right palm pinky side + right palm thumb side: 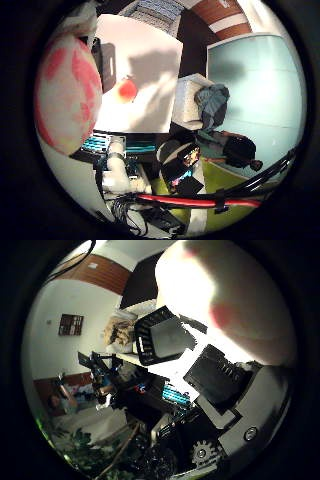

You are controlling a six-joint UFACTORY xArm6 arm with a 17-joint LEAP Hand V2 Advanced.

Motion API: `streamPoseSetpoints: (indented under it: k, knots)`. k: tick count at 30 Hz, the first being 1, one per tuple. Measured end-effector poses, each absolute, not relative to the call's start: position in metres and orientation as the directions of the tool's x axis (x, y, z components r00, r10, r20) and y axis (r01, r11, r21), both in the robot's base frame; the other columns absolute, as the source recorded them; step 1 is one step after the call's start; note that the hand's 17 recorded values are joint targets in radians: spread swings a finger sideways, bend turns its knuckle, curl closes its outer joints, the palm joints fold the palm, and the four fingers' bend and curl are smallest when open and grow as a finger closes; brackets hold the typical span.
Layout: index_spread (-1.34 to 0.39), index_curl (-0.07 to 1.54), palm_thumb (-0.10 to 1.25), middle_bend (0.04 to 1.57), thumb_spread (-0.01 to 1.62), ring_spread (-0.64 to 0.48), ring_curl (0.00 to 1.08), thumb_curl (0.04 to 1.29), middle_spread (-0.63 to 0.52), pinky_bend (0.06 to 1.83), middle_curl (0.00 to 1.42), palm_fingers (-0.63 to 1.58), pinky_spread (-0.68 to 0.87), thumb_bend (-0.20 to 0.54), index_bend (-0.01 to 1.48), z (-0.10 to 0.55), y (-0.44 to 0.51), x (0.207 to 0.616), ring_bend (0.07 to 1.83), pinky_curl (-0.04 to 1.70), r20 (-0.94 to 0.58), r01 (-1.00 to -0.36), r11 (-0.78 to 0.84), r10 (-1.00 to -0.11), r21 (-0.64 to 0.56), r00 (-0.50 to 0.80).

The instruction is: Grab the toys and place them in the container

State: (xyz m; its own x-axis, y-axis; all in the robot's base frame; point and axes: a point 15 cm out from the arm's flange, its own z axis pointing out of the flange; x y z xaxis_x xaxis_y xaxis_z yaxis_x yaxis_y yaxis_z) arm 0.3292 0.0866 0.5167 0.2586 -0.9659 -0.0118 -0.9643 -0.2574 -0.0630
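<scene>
A soft, rounded cream toy with pink-red blotches [65, 95] fills much of both palm views, pressed close against the palm with the hand [215, 375] curled round it. Only the little finger side view shows the white table [145, 60] carrying a small round red toy [127, 90].

1. I see both palm views bent hard toward a dark round border.
2. The white table [145, 60] is brightly lit, with soft grey shadows across it.
3. The pink and cream toy [67, 95], close to the palm, is out of focus.
4. In the thumb side view it glares white, while the room beyond stays dim.
</scene>
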Motion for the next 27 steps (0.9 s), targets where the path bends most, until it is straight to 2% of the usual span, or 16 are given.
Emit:
streamPoseSetpoints:
  k: [16,27]
  knots:
    - [-0.31,1.05,1.02,1.18,1.14,-0.27,0.91,0.58,-0.23,1.15,1.07,1.05,-0.19,-0.012,0.95,0.502,0.209,0.357,1.3,1.24,-0.026,-0.918,-0.379,-0.923,-0.119,0.385]
    - [-0.32,1.06,0.98,1.17,1.15,-0.27,0.9,0.58,-0.23,1.12,1.06,1.06,-0.2,-0.017,0.94,0.482,0.234,0.385,1.29,1.26,-0.034,-0.917,-0.372,-0.924,-0.141,0.38]
